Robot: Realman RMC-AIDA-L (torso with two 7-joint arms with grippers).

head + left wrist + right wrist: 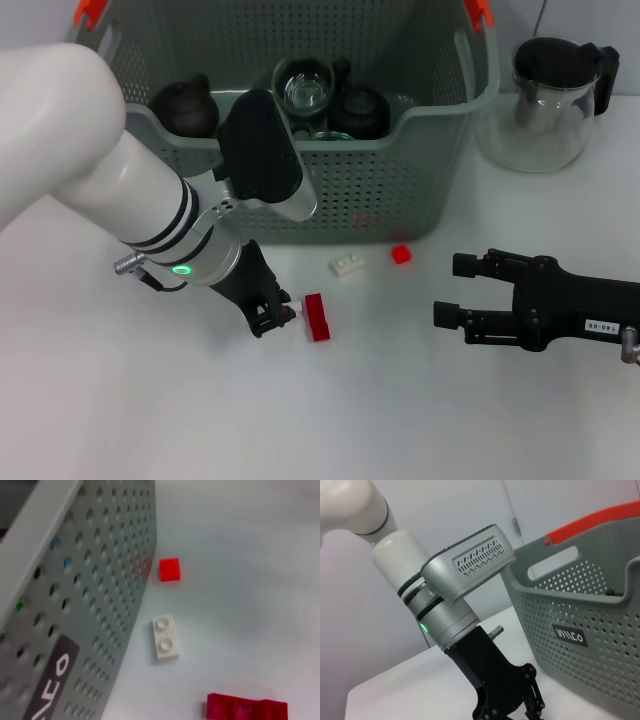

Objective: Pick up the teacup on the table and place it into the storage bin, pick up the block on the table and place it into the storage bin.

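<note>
Long red block (317,317) flat on the tabletop (420,410), just in front of the storage bin (420,190). Left pincer (272,314) low and touching its side; nearly closed, gripping a small white piece. Better to lift the white piece straight above the rim. Right pincer (447,288) apart, spread wide, open room between. Teacup (305,88) apparently inside the bin.

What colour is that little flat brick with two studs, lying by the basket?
White. The brick shows best in the left wrist view.

Head camera high above storage bin (300,190); wrist cameras low beside it.
</note>
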